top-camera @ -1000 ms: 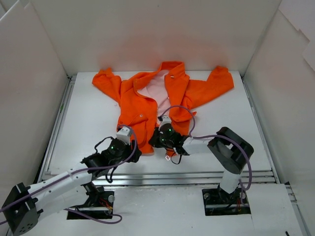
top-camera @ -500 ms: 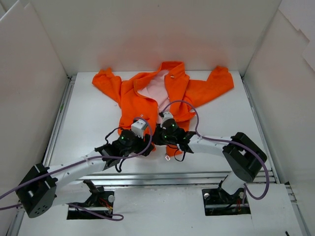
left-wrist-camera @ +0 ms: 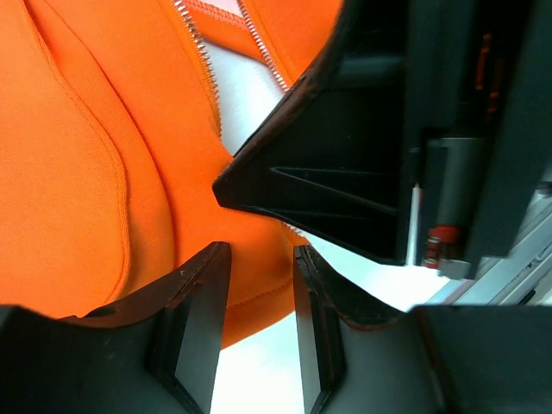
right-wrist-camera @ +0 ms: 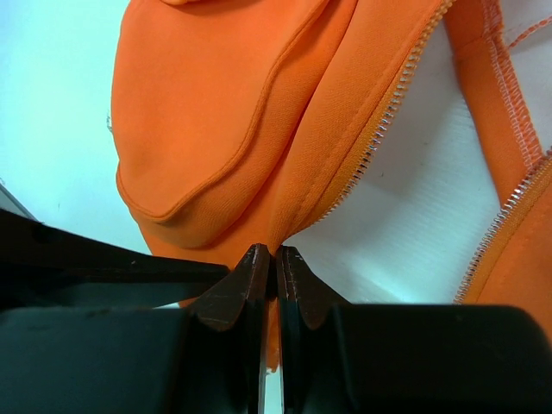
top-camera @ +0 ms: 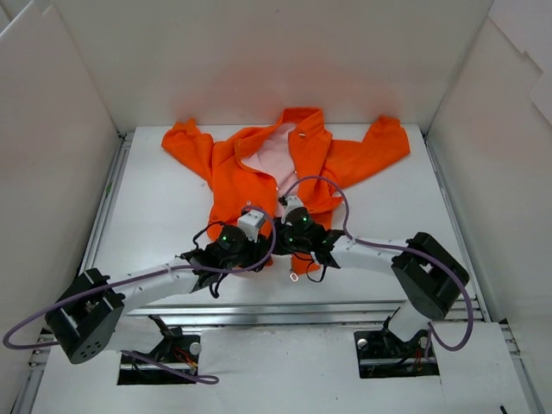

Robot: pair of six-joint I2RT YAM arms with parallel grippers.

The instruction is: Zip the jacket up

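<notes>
The jacket (top-camera: 259, 177) lies open on the desk (top-camera: 147, 216), collar toward the far wall, hem toward the arms, its two rows of teeth apart. Both arms crowd in at the hem. The right gripper (right-wrist-camera: 274, 259) is clamped on orange cloth right at the foot of one row of zipper teeth (right-wrist-camera: 384, 121), which makes a good anchor. The left gripper (left-wrist-camera: 260, 257) sits just beside it with its jaws apart and the hem edge in the gap. It looks like the same front panel, though the wrist view is too close to be sure.

I read this step as securing the bottom corner. To do it well, the left gripper should bite on the hem alone, low and square, without taking a fold of the panel or nudging the right gripper's fingers (left-wrist-camera: 345, 155), which are almost touching it. The right hold should stay firm so the zipper foot doesn't slide. The other panel's teeth need to come alongside next.
</notes>
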